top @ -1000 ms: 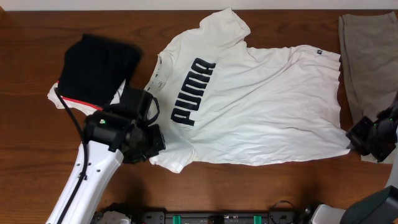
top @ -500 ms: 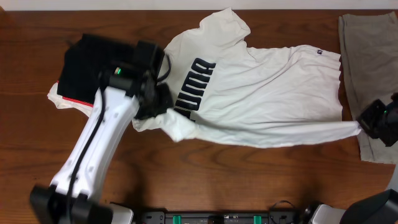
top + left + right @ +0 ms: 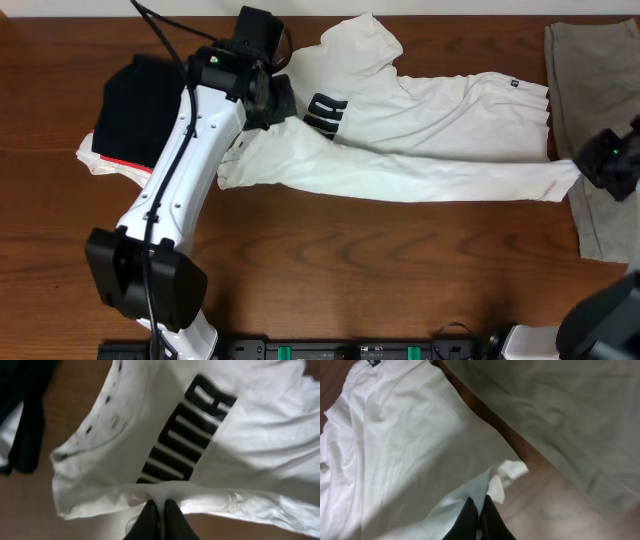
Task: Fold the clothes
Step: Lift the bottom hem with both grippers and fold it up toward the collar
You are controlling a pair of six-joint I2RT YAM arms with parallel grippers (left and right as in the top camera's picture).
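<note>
The clothes, a white T-shirt [image 3: 440, 150] with black lettering [image 3: 325, 112], lie across the table with the near long edge lifted and drawn toward the far side, half covering the lettering. My left gripper [image 3: 278, 100] is shut on that edge at the chest end; in the left wrist view the fabric [image 3: 165, 420] is pinched between the tips of this gripper [image 3: 161, 506]. At the hem end my right gripper [image 3: 585, 168] is shut on the near hem corner, and white cloth [image 3: 405, 445] runs into its closed fingers [image 3: 479, 504]. The small black hem tag [image 3: 513, 84] shows at the far hem.
A black folded garment [image 3: 140, 105] with a red edge lies left of the shirt, beside my left arm. A flat olive-grey cloth [image 3: 600, 80] lies at the right edge, just past my right gripper. Bare wooden table [image 3: 400, 270] stretches along the near side.
Both grippers have carried the shirt's near edge toward the far side, the left one the most. The lettering is now mostly covered and the shirt looks narrower.
</note>
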